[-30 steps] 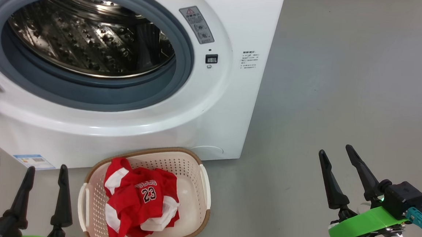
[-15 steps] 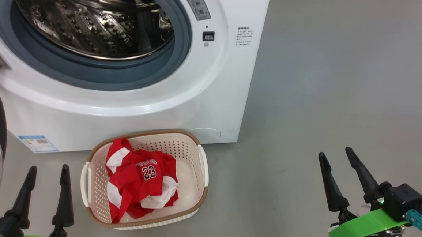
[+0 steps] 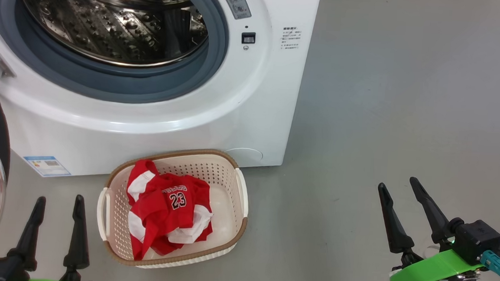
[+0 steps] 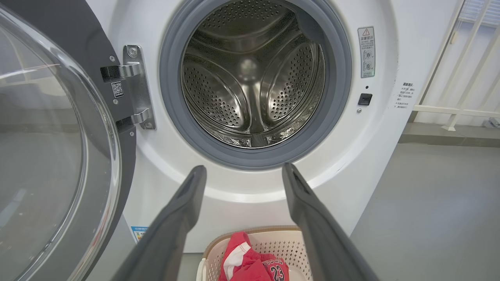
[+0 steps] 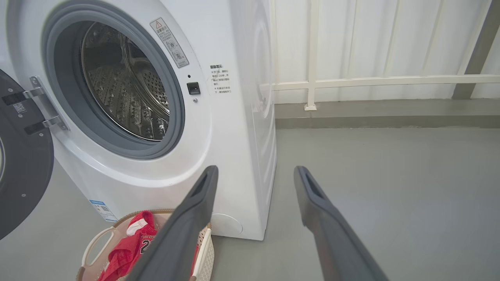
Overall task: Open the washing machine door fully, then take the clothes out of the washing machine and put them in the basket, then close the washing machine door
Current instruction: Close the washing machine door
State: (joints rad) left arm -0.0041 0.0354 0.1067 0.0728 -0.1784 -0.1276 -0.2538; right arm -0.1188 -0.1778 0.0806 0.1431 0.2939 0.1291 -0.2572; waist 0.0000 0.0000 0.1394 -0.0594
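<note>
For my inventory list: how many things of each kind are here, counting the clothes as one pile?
Washer: 1
Door: 1
Basket: 1
Clothes pile: 1
Grippers: 2 (left gripper, right gripper)
Total: 6

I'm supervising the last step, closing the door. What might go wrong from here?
1. The open left gripper may slip on the round black-rimmed glass washing machine door, leaving it unlatched.
2. Swinging shut, the door might clip the cream perforated plastic basket standing close below the opening.
</note>
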